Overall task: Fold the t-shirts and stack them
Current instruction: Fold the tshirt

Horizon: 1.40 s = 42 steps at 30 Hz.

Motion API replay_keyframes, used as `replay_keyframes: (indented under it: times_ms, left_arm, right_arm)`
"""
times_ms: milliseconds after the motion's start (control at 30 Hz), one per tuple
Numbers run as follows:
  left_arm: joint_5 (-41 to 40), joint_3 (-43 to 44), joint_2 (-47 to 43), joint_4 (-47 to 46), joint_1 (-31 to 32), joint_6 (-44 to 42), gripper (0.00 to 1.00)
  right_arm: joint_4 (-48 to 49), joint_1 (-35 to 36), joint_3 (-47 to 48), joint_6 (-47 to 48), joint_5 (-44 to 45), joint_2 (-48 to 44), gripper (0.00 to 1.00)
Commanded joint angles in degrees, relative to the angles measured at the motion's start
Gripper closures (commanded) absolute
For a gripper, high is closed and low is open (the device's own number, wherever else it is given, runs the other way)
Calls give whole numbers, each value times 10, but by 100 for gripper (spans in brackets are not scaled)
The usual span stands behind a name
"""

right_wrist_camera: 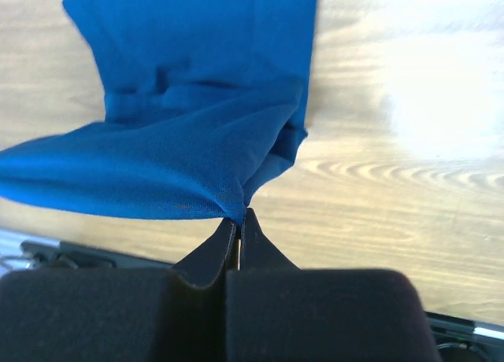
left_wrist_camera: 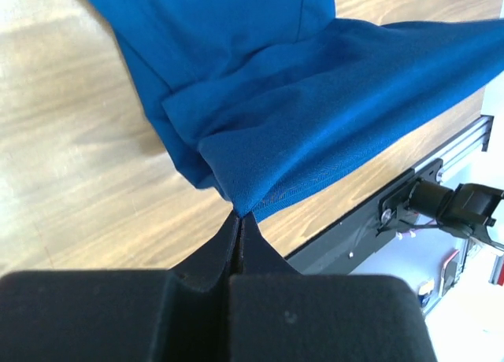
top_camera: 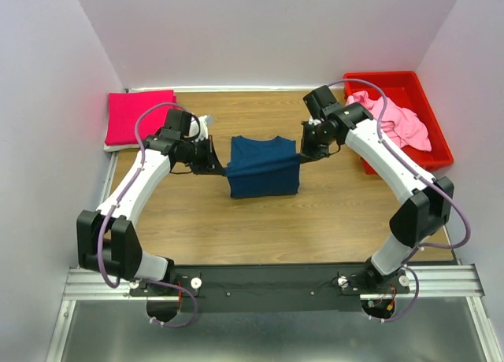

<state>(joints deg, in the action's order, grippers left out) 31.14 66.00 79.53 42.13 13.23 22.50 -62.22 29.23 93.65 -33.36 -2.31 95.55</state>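
Observation:
The navy blue t-shirt (top_camera: pixel 262 167) hangs stretched between both grippers above the middle of the wooden table, its lower part resting on the table. My left gripper (top_camera: pixel 222 170) is shut on its left corner (left_wrist_camera: pixel 240 205). My right gripper (top_camera: pixel 298 157) is shut on its right corner (right_wrist_camera: pixel 236 208). The print is hidden. A folded magenta t-shirt (top_camera: pixel 140 116) lies at the back left on a white cloth. The light pink t-shirt (top_camera: pixel 398 120) lies crumpled in the red bin (top_camera: pixel 437 153) at the back right.
White walls enclose the table on three sides. The black rail with the arm bases (top_camera: pixel 268 283) runs along the near edge and shows in the left wrist view (left_wrist_camera: pixel 409 197). Bare wood (top_camera: pixel 260 228) lies in front of the navy shirt.

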Motion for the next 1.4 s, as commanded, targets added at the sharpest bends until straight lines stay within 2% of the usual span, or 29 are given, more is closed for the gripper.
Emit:
replay_keyframes:
  times_ms: [0, 533, 967, 1200, 1367]
  left_arm:
    - [-25, 38, 40, 8, -7, -27, 100]
    - [-34, 220, 238, 41, -23, -85, 100]
    - [0, 319, 363, 23, -43, -76, 100]
    - [5, 394, 430, 30, -49, -69, 100]
    - [1, 410, 450, 33, -58, -61, 100]
  right_arm:
    - [-33, -22, 52, 26, 79, 39, 100]
    - [-49, -71, 247, 66, 86, 215, 100]
    - [-58, -94, 404, 100, 85, 361, 100]
    - [-40, -104, 441, 119, 78, 409, 100]
    - [-23, -105, 454, 127, 67, 438, 99]
